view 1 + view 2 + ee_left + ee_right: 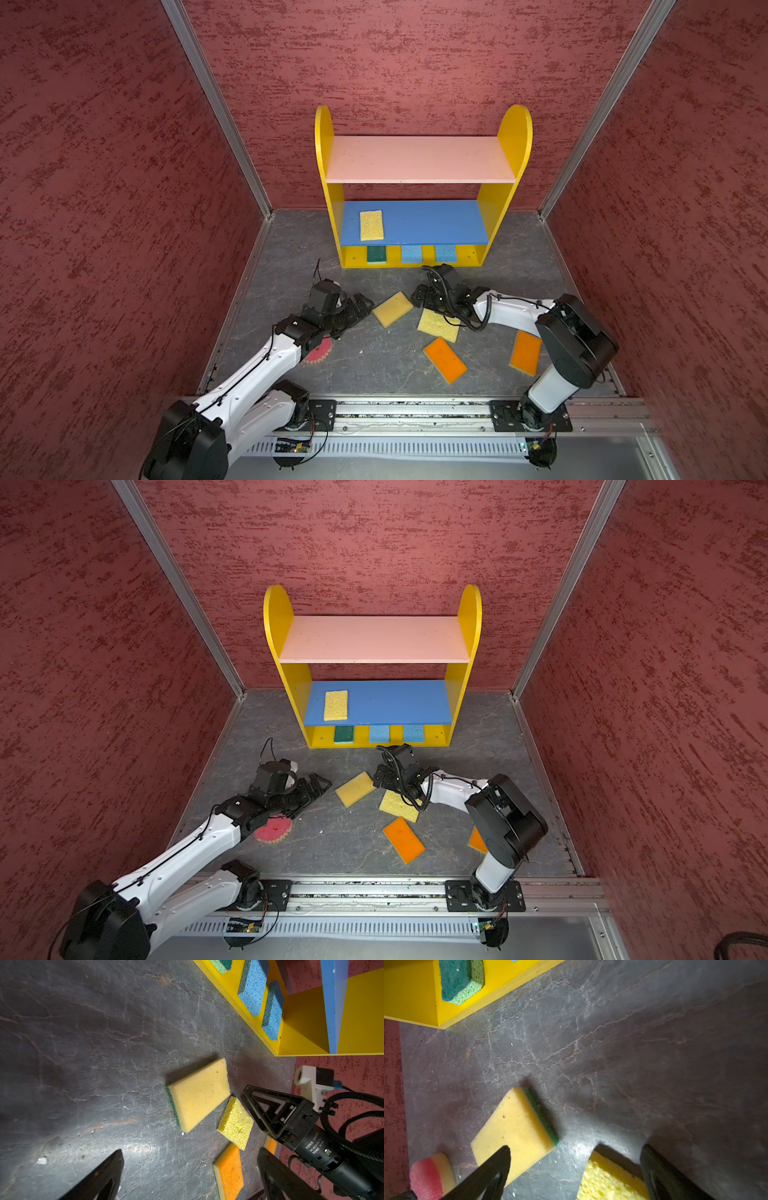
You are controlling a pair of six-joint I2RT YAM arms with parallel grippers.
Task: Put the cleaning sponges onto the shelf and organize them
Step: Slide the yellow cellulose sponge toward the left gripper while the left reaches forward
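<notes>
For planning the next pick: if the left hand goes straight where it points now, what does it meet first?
Most likely the yellow sponge with the green underside, just ahead of the open left hand; the exact height is unclear.

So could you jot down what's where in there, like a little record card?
shelf: three tiers, at the back
pink top board: no sponges
blue middle board: one pale yellow sponge
yellow base: green sponge, two blue sponges
table: green-backed yellow sponge, second pale yellow sponge, two orange sponges, round pink sponge partly under the left arm
left end effector: open, empty
right end effector: open, empty, by the second pale yellow sponge
</notes>
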